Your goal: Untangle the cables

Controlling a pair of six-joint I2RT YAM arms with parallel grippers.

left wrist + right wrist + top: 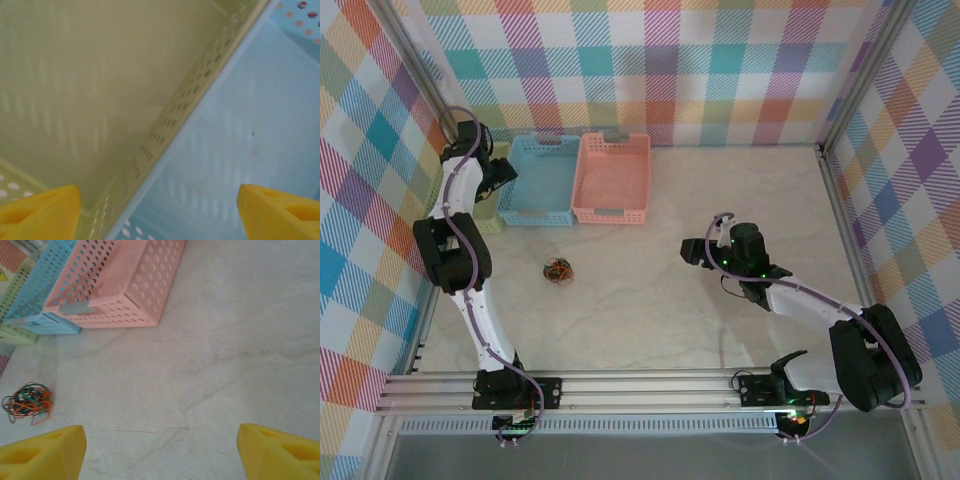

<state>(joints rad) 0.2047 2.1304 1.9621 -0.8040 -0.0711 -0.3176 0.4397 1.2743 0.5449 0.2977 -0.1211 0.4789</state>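
The cables (558, 270) lie as one small tangle of orange-red, dark green and black threads on the marble table, left of centre. In the right wrist view the tangle (27, 402) sits low on the left, well beyond my left yellow finger (45, 452). My right gripper (695, 252) hovers right of the tangle, open (161, 450), with bare table between its fingers. My left gripper (503, 172) is at the back left over the baskets. It is open (159, 210) and holds nothing; the shared wall of the green and blue baskets runs between its fingers.
Three perforated baskets stand side by side at the back left: green (490, 212), blue (542, 180) and pink (612, 178). The left wrist view looks into the green basket (90, 90) and the blue one (240, 125). Checked walls enclose the table.
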